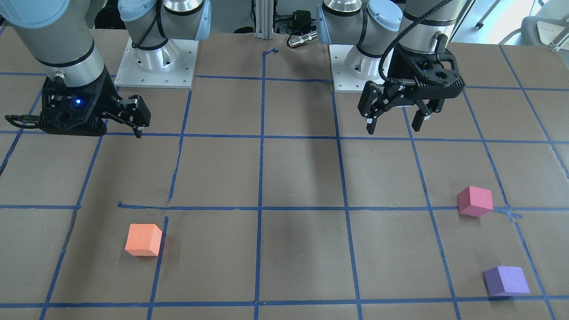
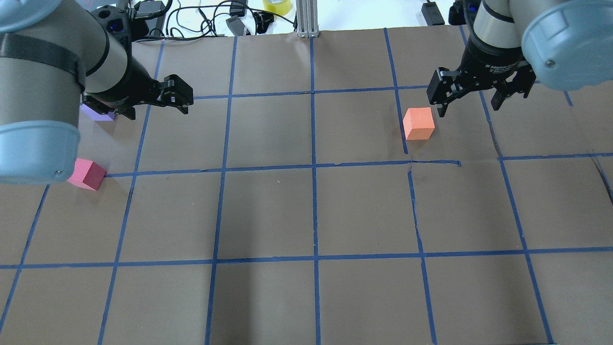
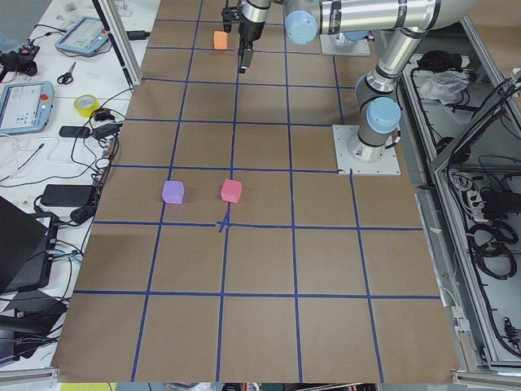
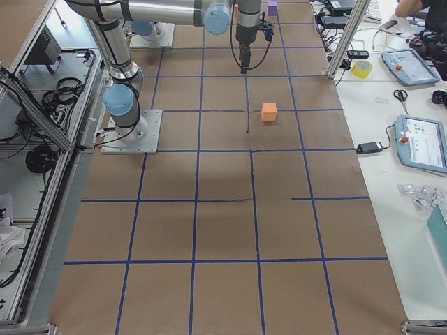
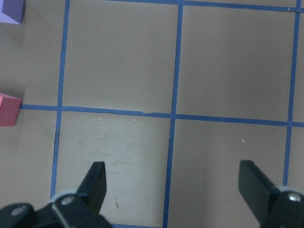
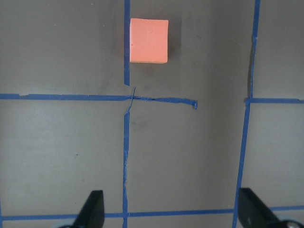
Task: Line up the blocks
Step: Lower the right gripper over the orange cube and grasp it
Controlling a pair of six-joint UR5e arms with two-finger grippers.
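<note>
Three foam blocks are lying loose on the bench (image 1: 302, 178), a brown surface that blue tape lines (image 1: 261, 178) are dividing into squares. Item one, the orange block (image 1: 143, 240), is sitting on the robot's right side with one edge against a tape line, well apart from the other two. Item two, the pinkish-red block (image 1: 475, 201), is resting on the robot's left side, over a tape line. Item three, the purple block (image 1: 506, 281), is lying near the pinkish-red one without touching it, farther out from the robot. Two grippers are hanging above the bench, neither touching any block. Left gripper (image 1: 393, 128): it is spreading its fingers wide with nothing between them, hovering over bare bench closer to the robot than the pinkish-red block. Right gripper (image 2: 469, 108): it is likewise gaping wide and carrying nothing, pointing down at bare bench, with the orange block lying near it, just off to one side in the overhead view.
</note>
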